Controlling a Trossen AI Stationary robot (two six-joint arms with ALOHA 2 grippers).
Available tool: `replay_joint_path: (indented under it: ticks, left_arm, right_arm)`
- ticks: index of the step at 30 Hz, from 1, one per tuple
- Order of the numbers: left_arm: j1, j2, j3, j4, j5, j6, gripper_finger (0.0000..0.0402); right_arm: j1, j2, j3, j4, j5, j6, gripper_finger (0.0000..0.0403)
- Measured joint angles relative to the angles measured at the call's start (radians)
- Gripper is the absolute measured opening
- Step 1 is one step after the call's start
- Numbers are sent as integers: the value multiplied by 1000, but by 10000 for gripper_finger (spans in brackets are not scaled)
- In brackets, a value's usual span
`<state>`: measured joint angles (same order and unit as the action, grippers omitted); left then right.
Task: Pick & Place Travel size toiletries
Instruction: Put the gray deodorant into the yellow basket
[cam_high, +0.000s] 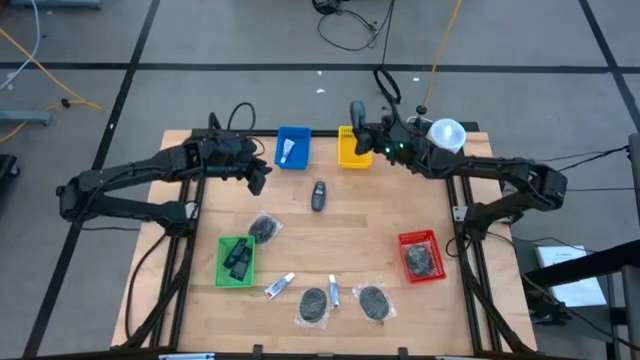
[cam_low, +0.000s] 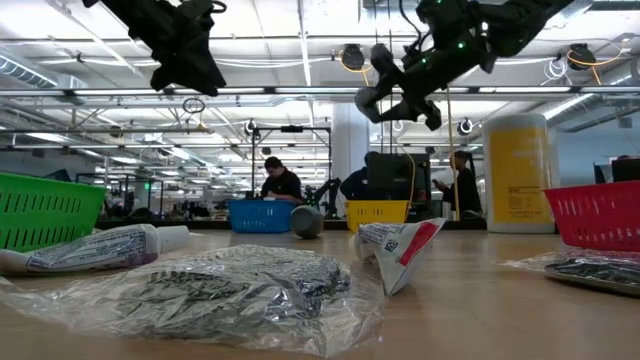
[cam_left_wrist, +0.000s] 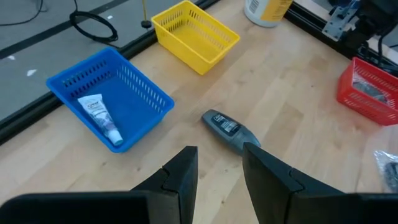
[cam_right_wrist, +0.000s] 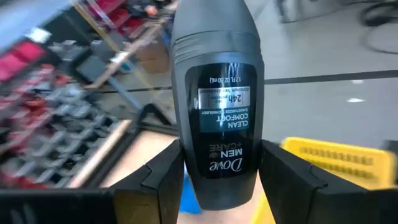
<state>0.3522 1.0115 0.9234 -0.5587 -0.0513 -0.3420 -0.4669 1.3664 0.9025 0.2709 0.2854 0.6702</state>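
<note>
Nearest the front edge, two travel size toiletries lie loose on the wood: one white tube (cam_high: 279, 286) just beside the green bin (cam_high: 222, 271), another tube (cam_high: 334, 292) lying between two bagged dark items (cam_high: 313, 304). The low view puts that first tube (cam_low: 95, 248) right up close, crinkled and flat at its tail. My read: these are light, soft-walled and a bit slick, so they'll squash and skid if pinched hard. Better to take one across its flat body, near the cap end where it's stiffer.

Mid-table, a dark deodorant (cam_high: 318, 195) lies on its side, well apart from everything. The left gripper (cam_left_wrist: 217, 171) hovers above the boards near it, jaws parted with nothing between them.

Farther back, the blue bin (cam_high: 293, 147) already has a third tube (cam_left_wrist: 100, 117) lying inside, against its floor. Next to it sits the yellow bin (cam_high: 353, 146), which looks empty, though its mesh hides part of the floor.

Right at the back, the right gripper (cam_right_wrist: 217, 171) is raised over the yellow bin and clamps a second deodorant stick (cam_right_wrist: 216, 93) around its lower body, label facing the camera, cap end out ahead.
</note>
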Motion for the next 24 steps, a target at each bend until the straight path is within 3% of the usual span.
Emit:
replay_joint_path:
  ticks: [14,24]
  left_arm:
    - [3,0,0,0,6,-7,124]
    - [3,0,0,0,50,0,124]
  right_arm:
    - [-16,189,109,-268,-1,94,172]
    - [-16,304,107,-274,-3,75,172]
